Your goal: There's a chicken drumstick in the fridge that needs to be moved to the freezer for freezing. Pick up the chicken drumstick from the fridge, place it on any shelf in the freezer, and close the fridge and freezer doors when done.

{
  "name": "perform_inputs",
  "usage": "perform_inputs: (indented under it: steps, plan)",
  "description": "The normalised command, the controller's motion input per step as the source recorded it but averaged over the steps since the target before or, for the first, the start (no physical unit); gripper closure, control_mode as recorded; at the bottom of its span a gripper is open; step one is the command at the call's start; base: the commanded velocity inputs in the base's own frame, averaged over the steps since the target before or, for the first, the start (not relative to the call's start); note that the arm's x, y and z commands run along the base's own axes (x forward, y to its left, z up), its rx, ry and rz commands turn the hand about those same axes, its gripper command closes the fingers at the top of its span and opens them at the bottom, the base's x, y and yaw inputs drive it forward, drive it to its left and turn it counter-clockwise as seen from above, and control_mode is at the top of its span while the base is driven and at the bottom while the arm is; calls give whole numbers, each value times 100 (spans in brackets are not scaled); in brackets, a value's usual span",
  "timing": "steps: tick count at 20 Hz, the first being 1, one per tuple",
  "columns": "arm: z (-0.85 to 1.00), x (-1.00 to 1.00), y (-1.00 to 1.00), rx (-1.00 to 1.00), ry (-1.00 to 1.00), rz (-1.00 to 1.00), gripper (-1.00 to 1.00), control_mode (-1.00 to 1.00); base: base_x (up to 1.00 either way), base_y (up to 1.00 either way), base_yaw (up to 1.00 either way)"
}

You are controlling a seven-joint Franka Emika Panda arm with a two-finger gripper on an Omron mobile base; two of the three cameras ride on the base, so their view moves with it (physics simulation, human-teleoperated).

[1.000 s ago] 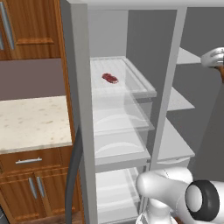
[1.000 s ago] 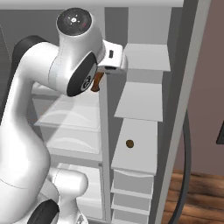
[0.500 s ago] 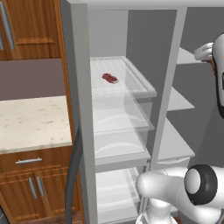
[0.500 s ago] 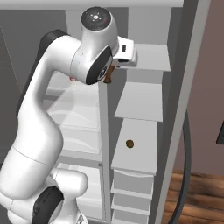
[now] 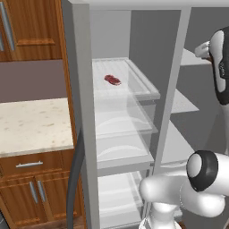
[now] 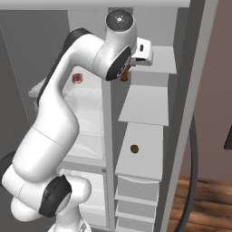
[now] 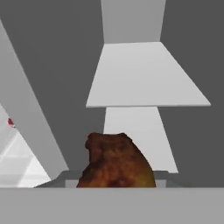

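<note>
The chicken drumstick (image 7: 116, 164) is a dark brown lump low in the hand view, and my gripper (image 6: 129, 69) is shut on it. From the right base camera the drumstick (image 6: 123, 77) hangs under the hand, at the divider's front edge, level with the freezer's (image 6: 149, 27) upper part. Below and ahead lie the solid white shelves (image 7: 144, 74) (image 6: 145, 106). The fridge (image 5: 120, 27) with clear shelves (image 5: 129, 85) stands to the left. Both doors are open: the fridge door (image 5: 82, 112) and the freezer door (image 6: 197, 90). My fingertips are hidden behind the meat.
A flat red slab of raw meat (image 5: 112, 79) lies on the fridge's top clear shelf. A small brown round thing (image 6: 134, 148) sits on a lower freezer shelf. Wooden cabinets and a stone counter (image 5: 31, 125) lie left of the fridge. White drawers (image 6: 136, 190) fill the freezer's bottom.
The arm has swung to the right and stretched out, carrying the drumstick from in front of the fridge to the freezer's opening. Nothing else has moved.
</note>
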Motion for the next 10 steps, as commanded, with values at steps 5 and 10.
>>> perform_inputs:
  steps: [5,10]
  plan:
    - [-3,55,-26,2,0,0,100,-100,0,0,0]
    - [-7,46,-27,3,0,3,100,-100,0,0,0]
